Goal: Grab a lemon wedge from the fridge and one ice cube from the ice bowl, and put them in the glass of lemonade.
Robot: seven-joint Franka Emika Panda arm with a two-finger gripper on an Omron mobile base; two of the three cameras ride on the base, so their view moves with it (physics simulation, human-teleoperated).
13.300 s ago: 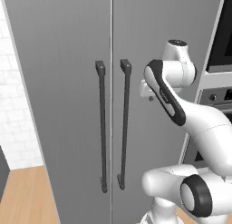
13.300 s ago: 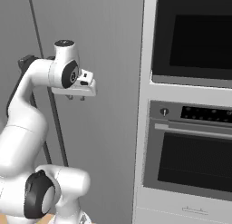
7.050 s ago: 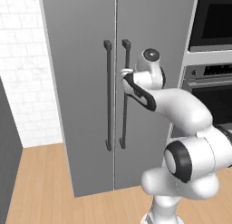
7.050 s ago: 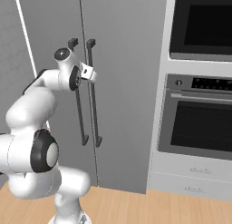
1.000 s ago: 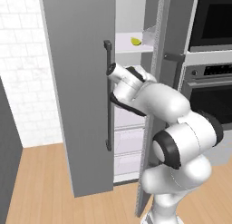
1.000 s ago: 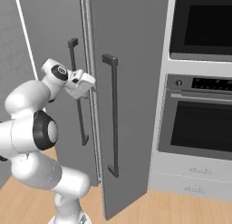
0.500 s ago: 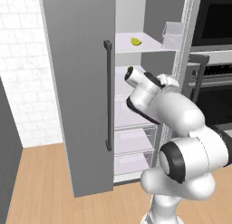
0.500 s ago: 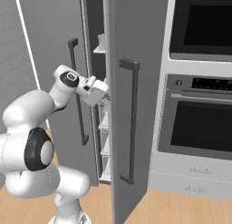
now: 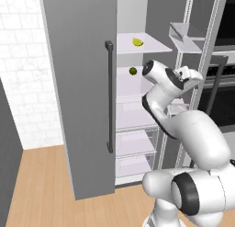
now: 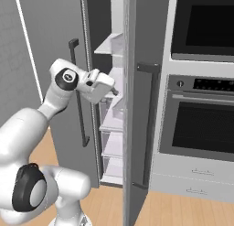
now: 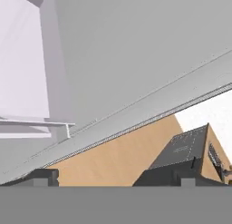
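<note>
The fridge (image 9: 82,83) is standing with its right door (image 10: 137,110) swung wide open and its left door shut, its long dark bar handle (image 9: 109,97) running vertically; the white shelves inside are showing between the two doors in the left base view. The lemon wedge (image 9: 137,42) is lying on the upper white shelf (image 9: 147,48), towards the back of the compartment; it is small and yellow, its long axis seeming to run roughly across the shelf, left to right, though it is too small to tell which way its points are facing. A small dark green round fruit (image 9: 133,71) is sitting on the shelf just below, well apart from the wedge. A clear bin (image 9: 183,32) is hanging on the inner side of the open door, level with the upper shelf.

The white arm is reaching up in front of the open compartment; the tool (image 10: 114,91) is sitting between the shut door's handle and the open door's edge, pointing towards the open door, at about the height of the green fruit's shelf and below the wedge. Its fingers (image 11: 43,177) are standing spread wide apart, with nothing between them; it is touching neither fruit. In the hand view the open door's grey face and the wooden floor (image 11: 118,159) are lying ahead of the tool. To the right of the fridge, the black oven column (image 10: 201,124) is standing closed.
</note>
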